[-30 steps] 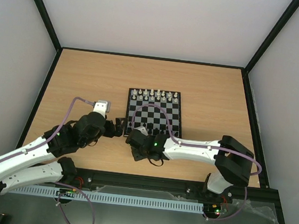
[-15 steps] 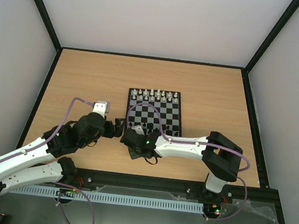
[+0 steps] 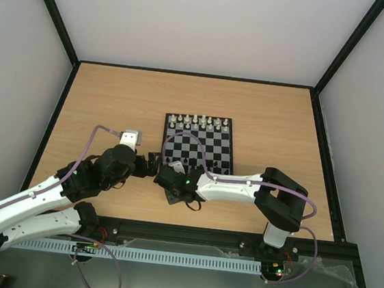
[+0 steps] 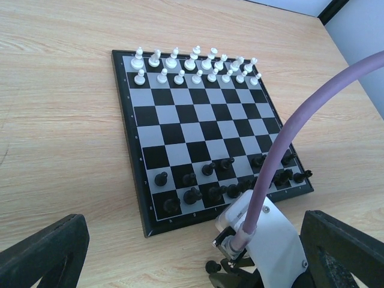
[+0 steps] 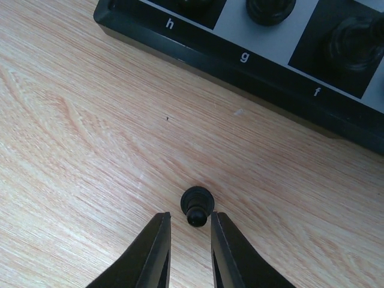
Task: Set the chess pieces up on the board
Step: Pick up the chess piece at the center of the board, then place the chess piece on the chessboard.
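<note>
Left wrist: board (image 4: 180, 129) partly behind cable (image 4: 281, 150)

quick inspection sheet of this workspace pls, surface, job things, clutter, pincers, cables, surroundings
surface: light wooden table, no marks seen
job's things: board lies flat; black pieces sit unevenly on its near two rows; one black pawn is off the board, on the wood by the near edge; white pieces fill the far two rows
clutter: nothing seen
pincers: left pincer wide open, holding nothing; right pincer narrowly open, tips flanking the pawn
cables: right arm's purple cable arcs over the board; left arm's purple cable loops free
surroundings: white walls, black frame
</note>
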Tool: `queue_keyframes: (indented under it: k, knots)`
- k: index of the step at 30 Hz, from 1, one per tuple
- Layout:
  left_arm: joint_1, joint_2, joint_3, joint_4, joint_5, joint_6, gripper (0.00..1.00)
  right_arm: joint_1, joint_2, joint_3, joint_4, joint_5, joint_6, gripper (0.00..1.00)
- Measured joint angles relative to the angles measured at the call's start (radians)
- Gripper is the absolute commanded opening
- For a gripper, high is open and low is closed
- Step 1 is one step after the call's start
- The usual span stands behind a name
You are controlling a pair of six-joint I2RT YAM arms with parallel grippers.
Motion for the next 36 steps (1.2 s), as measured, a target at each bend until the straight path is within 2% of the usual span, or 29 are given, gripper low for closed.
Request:
queue_keyframes:
  k: [4, 19, 24, 31, 36]
  knots:
    - [0.0, 0.006, 0.0, 0.0, 0.0, 0.0, 1.0, -0.009, 0.001, 0.0, 0.0, 0.0, -0.006, 0.19]
    - [0.0, 0.029, 0.0, 0.0, 0.0, 0.0, 1.0, -0.037, 0.001, -0.002, 0.014, -0.012, -0.035, 0.05]
    - [0.0, 0.034, 0.0, 0.0, -0.001, 0.0, 1.0, -0.037, -0.01, -0.009, 0.014, -0.01, -0.036, 0.05]
    - [0.0, 0.05, 0.0, 0.0, -0.001, 0.0, 1.0, -0.059, -0.158, -0.024, -0.019, 0.012, -0.037, 0.05]
    - [0.0, 0.06, 0.003, 0.001, -0.005, 0.0, 0.99, -0.134, -0.29, -0.031, -0.056, 0.029, -0.051, 0.05]
